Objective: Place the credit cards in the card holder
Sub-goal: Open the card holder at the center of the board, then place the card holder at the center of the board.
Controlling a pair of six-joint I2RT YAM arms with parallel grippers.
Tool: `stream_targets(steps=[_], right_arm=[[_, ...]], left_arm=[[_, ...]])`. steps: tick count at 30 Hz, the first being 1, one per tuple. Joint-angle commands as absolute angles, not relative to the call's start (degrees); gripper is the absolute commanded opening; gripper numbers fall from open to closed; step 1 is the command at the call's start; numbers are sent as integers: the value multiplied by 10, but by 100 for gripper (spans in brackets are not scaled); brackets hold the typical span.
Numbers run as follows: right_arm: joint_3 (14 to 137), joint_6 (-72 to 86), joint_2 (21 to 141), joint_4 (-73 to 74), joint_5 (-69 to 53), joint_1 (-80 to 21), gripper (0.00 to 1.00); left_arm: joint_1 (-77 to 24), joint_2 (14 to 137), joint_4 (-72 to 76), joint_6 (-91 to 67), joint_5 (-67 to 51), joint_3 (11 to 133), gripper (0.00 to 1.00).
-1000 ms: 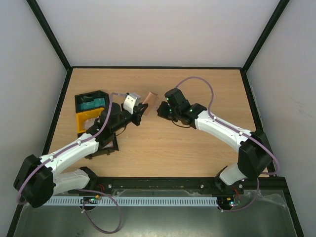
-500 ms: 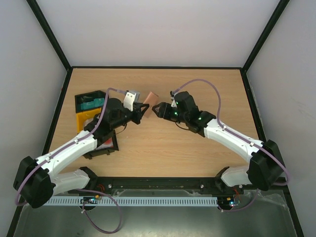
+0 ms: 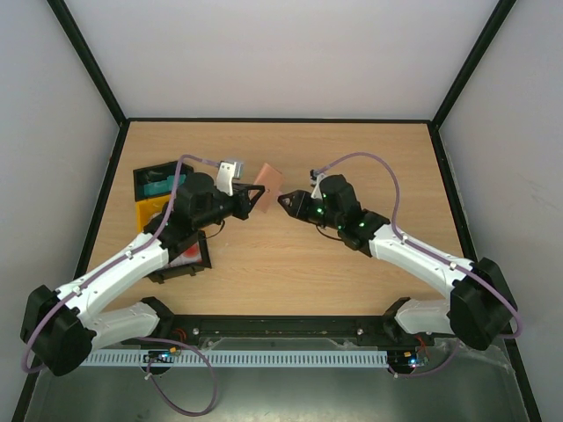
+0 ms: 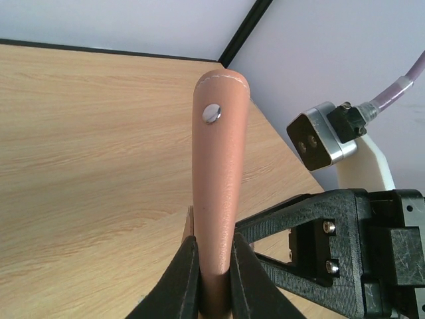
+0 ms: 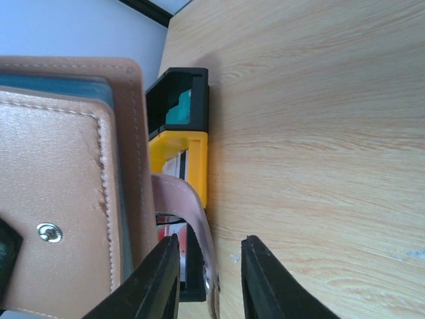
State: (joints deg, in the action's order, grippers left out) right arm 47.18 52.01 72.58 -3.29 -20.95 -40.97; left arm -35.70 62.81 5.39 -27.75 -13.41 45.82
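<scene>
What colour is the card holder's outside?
Tan-brown, with a silver snap stud; the card holder shows best in the right wrist view.

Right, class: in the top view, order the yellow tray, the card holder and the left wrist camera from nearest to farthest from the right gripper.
1. The card holder, just up and left of the right gripper.
2. The left wrist camera, further left.
3. The yellow tray, far left.
</scene>
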Motion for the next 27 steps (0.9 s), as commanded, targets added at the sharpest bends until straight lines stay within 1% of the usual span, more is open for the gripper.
stream_targets(steps=[1,7,9,13,15,16,18,19,24,27], right_arm=[[458,535,715,-106,-218,-408,24],[458,545,728,-152,-241,-408,20],[448,560,734,-172,-253,-408,16],[451,553,741,-147,-265,-409,3],[450,543,738,-135,-253,-409,2],[451,539,737,-124,-247,-408,2],[458,533,737,-91,-233,-408,2],[466,526,737,-63,-231,-408,2],[495,491,725,83,-209,-408,2],[503,483,729,142,-230,-409,2]], left_arm=[[-355,616,56,-318,-146,473,3],[-354,615,56,-360,-143,470,4],[-354,613,63,-373,-136,460,4],[-355,617,67,-384,-133,453,8],[-355,618,57,-389,-125,455,11],[-355,617,53,-392,-120,453,15],[-354,616,51,-400,-107,438,31],[-354,618,51,-404,-98,431,37],[-354,655,6,-415,-51,416,55],[-354,677,14,-424,-39,386,66]])
